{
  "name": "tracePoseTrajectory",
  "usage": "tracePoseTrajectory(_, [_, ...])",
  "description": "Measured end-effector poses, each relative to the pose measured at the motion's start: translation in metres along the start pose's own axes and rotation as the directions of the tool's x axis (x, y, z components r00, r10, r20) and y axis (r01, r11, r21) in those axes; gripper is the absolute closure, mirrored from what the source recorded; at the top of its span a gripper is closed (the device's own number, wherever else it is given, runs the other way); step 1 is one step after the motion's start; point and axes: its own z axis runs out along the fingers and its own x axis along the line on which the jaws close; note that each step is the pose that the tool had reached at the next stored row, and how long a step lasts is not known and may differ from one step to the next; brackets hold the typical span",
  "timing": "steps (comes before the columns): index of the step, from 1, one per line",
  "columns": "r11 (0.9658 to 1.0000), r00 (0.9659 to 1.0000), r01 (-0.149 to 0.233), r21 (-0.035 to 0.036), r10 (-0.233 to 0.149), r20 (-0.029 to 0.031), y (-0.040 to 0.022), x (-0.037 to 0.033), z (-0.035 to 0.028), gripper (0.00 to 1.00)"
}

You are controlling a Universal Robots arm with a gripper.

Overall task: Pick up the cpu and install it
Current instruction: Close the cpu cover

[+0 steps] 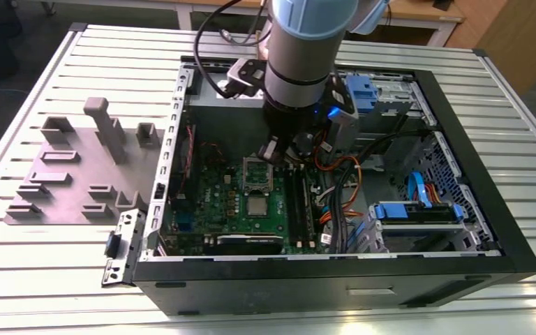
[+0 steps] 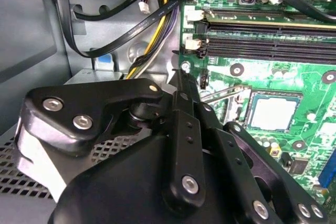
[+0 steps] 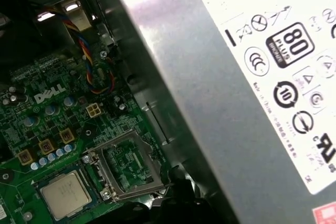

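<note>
The cpu (image 1: 257, 206) is a small silvery square lying flat in its socket on the green motherboard, also seen in both wrist views (image 2: 273, 113) (image 3: 65, 195). Beside it the metal socket frame (image 3: 128, 163) stands flipped open, with bare board showing through it. A thin wire lever (image 2: 226, 94) is raised at the socket's edge. My gripper (image 1: 270, 152) hangs inside the case over the far end of the open frame (image 1: 256, 174), a short way from the cpu. Its black fingers (image 2: 181, 85) look shut, with nothing between them.
The open computer case (image 1: 491, 251) lies on a slatted metal table. A big grey box with a white label (image 3: 236, 77) stands close beside the socket. Black memory slots (image 2: 268, 35) and cable bundles (image 2: 152, 19) flank the gripper. A grey fixture block (image 1: 72, 174) sits at the exterior view's left.
</note>
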Motion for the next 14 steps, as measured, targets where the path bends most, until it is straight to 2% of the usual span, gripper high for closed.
tracePoseTrajectory(14, [1.0, 1.0, 0.0, 0.0, 0.0, 0.0001, 0.0023, -0.0007, -0.0123, 0.89])
